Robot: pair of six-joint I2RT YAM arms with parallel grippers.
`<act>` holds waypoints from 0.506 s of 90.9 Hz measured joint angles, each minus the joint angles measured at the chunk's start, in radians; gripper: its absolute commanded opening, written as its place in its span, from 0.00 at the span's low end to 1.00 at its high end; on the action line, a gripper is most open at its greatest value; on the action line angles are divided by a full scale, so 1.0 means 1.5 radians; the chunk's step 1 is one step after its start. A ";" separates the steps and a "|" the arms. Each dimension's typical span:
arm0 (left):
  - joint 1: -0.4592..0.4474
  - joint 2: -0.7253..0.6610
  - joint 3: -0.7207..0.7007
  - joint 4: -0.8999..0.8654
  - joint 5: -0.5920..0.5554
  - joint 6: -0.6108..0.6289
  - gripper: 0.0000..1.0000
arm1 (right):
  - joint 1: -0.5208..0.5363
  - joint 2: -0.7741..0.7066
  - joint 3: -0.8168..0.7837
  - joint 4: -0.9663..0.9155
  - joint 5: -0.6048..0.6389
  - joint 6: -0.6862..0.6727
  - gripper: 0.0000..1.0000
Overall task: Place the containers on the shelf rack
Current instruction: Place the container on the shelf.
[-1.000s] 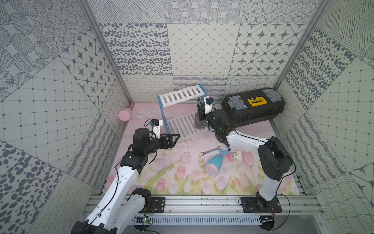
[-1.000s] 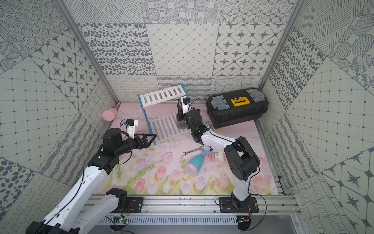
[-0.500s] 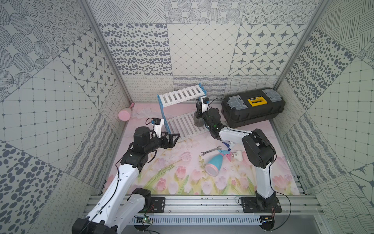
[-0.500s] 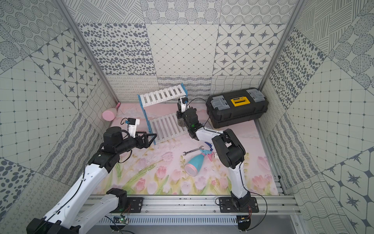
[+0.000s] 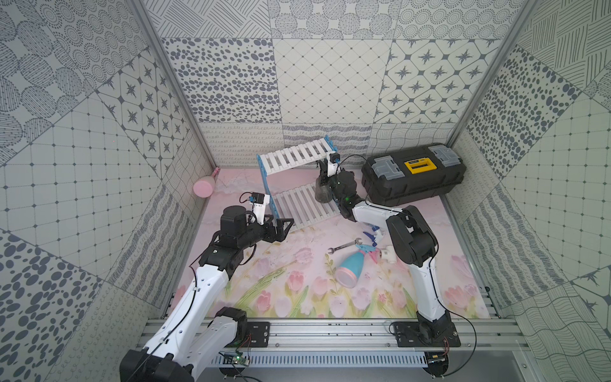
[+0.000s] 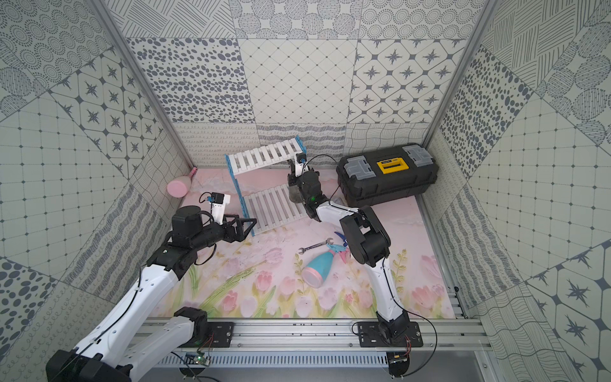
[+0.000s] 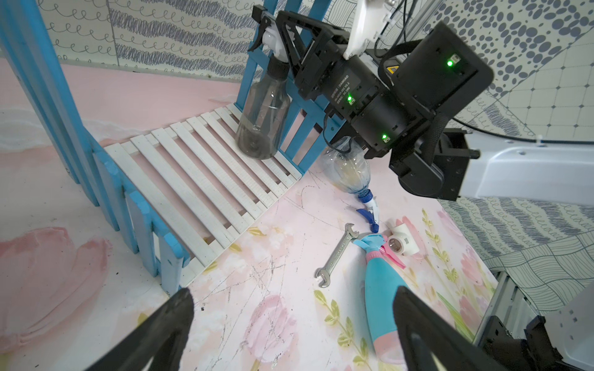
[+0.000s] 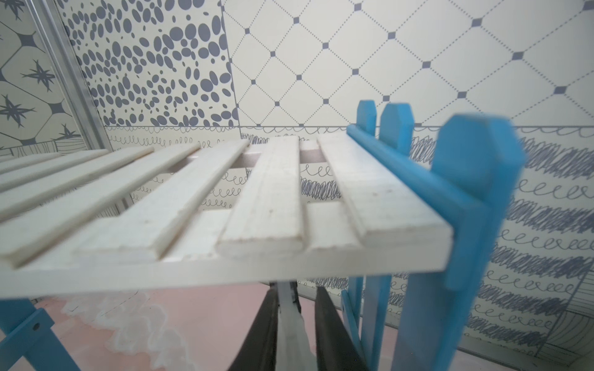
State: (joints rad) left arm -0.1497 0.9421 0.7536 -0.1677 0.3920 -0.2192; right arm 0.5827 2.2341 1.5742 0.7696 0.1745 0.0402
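Note:
The shelf rack (image 5: 294, 158) (image 6: 264, 155) stands at the back of the mat. A smoky dark container (image 7: 263, 109) (image 5: 321, 193) (image 6: 295, 195) stands almost upright on the right end of the lower shelf (image 7: 199, 167), against the blue pickets. My right gripper (image 8: 297, 321) (image 5: 325, 180) is shut on its white spray head, just under the upper shelf (image 8: 257, 199). A clear container with a blue collar (image 7: 350, 170) lies on the mat beside the rack, under the right arm. A teal one (image 5: 350, 271) (image 7: 382, 289) lies mid-mat. A cream-pink one (image 5: 204, 188) lies in the far left corner. My left gripper (image 7: 291, 308) (image 5: 284, 228) is open and empty by the rack's front left corner.
A black toolbox (image 5: 413, 172) with a yellow handle sits to the right of the rack. A wrench (image 5: 344, 246) (image 7: 337, 253) and a white pipe fitting (image 5: 387, 254) (image 7: 401, 244) lie by the teal container's nozzle. Patterned walls close in the mat on three sides.
The right arm's elbow has swung in to the left while the gripper stayed on the smoky container at the lower shelf. The left arm has hardly moved.

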 measured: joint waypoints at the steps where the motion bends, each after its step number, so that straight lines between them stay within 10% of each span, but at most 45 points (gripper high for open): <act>1: 0.000 0.000 0.000 0.000 0.000 0.001 0.99 | 0.000 0.003 0.002 0.001 -0.002 -0.001 0.00; 31: 0.000 -0.003 -0.005 0.000 -0.003 0.009 0.99 | -0.001 0.025 0.022 0.019 -0.006 -0.016 0.00; 46: 0.000 -0.008 -0.005 0.000 -0.004 0.009 0.99 | 0.000 0.025 0.008 0.041 -0.006 -0.018 0.27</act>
State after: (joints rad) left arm -0.1497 0.9295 0.7456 -0.1680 0.3859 -0.2054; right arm 0.5823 2.2711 1.5867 0.8318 0.1654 0.0132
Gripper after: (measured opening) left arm 0.986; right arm 0.201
